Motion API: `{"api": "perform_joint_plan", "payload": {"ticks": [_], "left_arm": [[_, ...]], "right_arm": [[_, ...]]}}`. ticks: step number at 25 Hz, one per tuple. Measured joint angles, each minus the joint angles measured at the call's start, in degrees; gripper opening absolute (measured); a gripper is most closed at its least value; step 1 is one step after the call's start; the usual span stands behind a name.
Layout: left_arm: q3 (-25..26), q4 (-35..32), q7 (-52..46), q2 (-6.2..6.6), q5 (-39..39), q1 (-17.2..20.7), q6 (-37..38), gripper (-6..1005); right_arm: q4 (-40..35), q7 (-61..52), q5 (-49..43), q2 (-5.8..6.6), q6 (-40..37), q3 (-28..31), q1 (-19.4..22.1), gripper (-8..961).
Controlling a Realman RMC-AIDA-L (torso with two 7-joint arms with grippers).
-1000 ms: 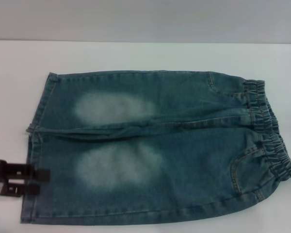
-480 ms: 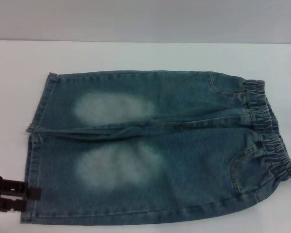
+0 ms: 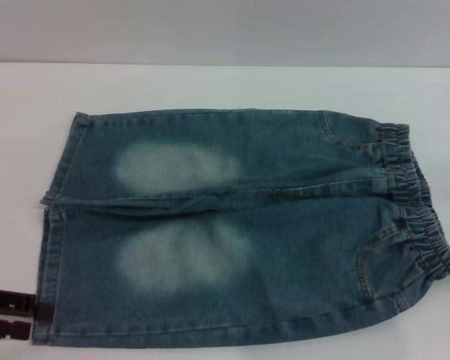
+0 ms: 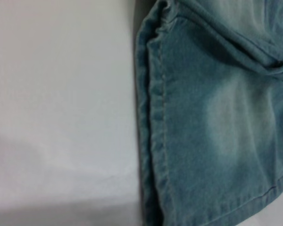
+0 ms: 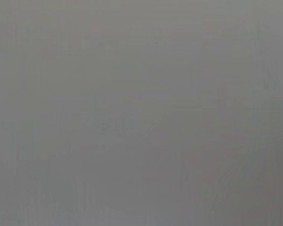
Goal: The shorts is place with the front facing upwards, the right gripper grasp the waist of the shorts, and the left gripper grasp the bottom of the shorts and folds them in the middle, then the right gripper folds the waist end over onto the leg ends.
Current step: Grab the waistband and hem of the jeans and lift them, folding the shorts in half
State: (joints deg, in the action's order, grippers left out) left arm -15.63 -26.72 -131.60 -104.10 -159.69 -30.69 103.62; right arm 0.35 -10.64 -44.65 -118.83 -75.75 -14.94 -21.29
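Blue denim shorts point(image 3: 240, 225) lie flat and front up on the white table point(image 3: 210, 86). The elastic waist point(image 3: 416, 217) is at the right and the leg hems point(image 3: 49, 247) are at the left. My left gripper point(image 3: 39, 315) sits low at the near left corner of the shorts. Its two dark fingers point(image 3: 15, 301) stand apart, their tips at the edge of the nearer leg's hem, and nothing shows between them. The left wrist view shows that hem point(image 4: 151, 117) and the faded denim point(image 4: 226, 117) lying on the table. My right gripper is out of view.
Bare white table point(image 4: 61, 94) lies beyond the leg hems and behind the shorts. A grey wall point(image 3: 225, 30) rises behind the table's far edge. The right wrist view shows only a plain grey surface point(image 5: 141, 113).
My left gripper has slid along the leg hem toward the near edge of the table and drawn back a little to the left. The shorts have not moved.
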Motion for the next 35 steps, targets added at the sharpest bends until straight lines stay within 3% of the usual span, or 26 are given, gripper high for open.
{"api": "perform_joint_plan", "payload": {"ticks": [19, 35], "left_arm": [[-1.14, 0.0, -0.15, -1.25, 0.0, -0.14, -1.45, 792], [-0.6, 0.51, 1.16, -1.81, 1.01, -2.99, -0.13, 753]], "right_arm": [[0.09, -0.09, -0.09, 0.0, 0.0, -0.18, -0.16, 716], [0.25, -0.09, -0.09, 0.0, -0.01, -0.05, -0.42, 715]]}}
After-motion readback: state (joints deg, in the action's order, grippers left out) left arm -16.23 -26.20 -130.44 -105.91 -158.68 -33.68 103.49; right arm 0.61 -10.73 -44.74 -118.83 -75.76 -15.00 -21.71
